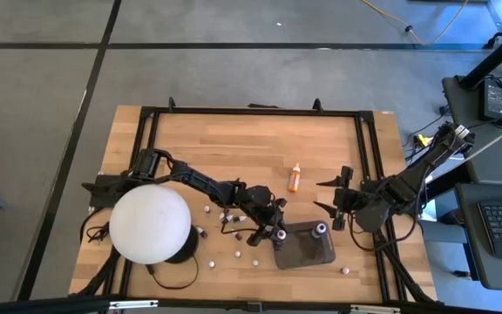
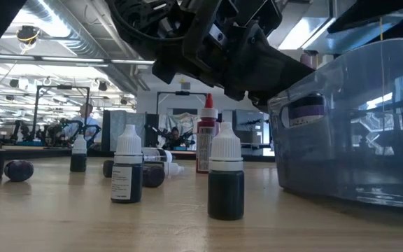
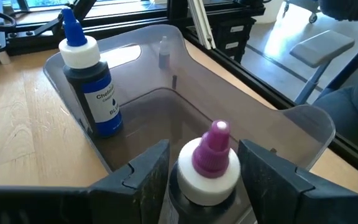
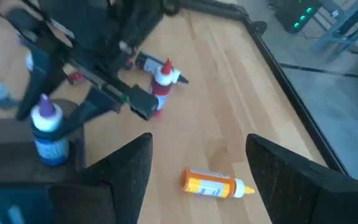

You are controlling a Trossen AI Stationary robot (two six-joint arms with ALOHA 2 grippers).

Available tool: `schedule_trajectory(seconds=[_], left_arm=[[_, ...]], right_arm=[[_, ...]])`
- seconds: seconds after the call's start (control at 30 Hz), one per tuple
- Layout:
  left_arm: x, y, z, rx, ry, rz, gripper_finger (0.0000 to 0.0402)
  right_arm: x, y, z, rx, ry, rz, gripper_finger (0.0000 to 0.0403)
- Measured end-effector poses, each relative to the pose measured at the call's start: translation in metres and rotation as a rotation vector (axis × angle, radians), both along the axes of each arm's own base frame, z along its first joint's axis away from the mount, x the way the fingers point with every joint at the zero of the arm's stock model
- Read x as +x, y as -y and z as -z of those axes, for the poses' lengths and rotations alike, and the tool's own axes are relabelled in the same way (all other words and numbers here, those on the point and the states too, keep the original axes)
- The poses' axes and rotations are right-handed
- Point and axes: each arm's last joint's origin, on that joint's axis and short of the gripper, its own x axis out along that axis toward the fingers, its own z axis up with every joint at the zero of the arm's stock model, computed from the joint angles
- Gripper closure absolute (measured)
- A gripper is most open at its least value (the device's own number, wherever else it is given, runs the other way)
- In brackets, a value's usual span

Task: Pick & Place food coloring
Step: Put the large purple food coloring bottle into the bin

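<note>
The food coloring is several tiny bottles scattered on the wooden table. One with a purple tip sits between my left gripper's fingers, over the left end of the dark grey tray. A blue-topped bottle stands upright on the tray floor. A longer orange bottle lies on its side on the table. My right gripper hovers open to the right of it, touching nothing. Other bottles stand near the table's near edge. My left gripper is shut on the purple-tipped bottle, pinching its body just below the white collar between the two fingers. The bottle stands upright in the hold, tip up, inside the tray's walls. Whether its base touches the tray floor I cannot tell.
A big white dome stands at the table's left near corner, over the left arm's base. A black frame rail borders the table. One bottle lies right of the tray. Bare wood lies toward the far edge.
</note>
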Motion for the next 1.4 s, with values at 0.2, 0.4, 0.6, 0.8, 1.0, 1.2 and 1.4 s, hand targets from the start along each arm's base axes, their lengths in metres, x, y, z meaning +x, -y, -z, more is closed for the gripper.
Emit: schedule_trajectory(seconds=[0.2, 0.4, 0.6, 0.8, 1.0, 1.2, 1.4], left_arm=[[0.0, 0.0, 0.0, 0.008, 0.0, 0.004, 0.0208], [-0.001, 0.001, 0.0, 0.003, -0.005, 0.006, 0.0192], [-0.001, 0.005, 0.0, 0.012, 0.002, 0.02, 0.0169], [-0.002, 0.005, -0.001, 0.02, 0.007, 0.022, 0.0164], [-0.002, 0.004, -0.003, 0.03, 0.009, 0.024, 0.0164], [-0.002, 0.006, -0.004, 0.047, 0.031, 0.036, 0.0164], [-0.004, 0.003, -0.012, 0.052, 0.031, 0.035, 0.0164]], right_arm=[[0.002, -0.006, -0.017, 0.149, -0.011, -0.091, 0.0143], [0.001, -0.009, -0.02, 0.291, -0.053, -0.152, 0.0143], [0.0, -0.013, -0.019, 0.408, -0.109, -0.203, 0.0143], [-0.003, -0.017, -0.017, 0.49, -0.162, -0.231, 0.0143], [-0.008, -0.022, -0.015, 0.512, -0.208, -0.281, 0.0143], [-0.008, -0.022, -0.015, 0.495, -0.206, -0.269, 0.0143], [-0.009, -0.021, -0.02, 0.518, -0.213, -0.247, 0.0143]])
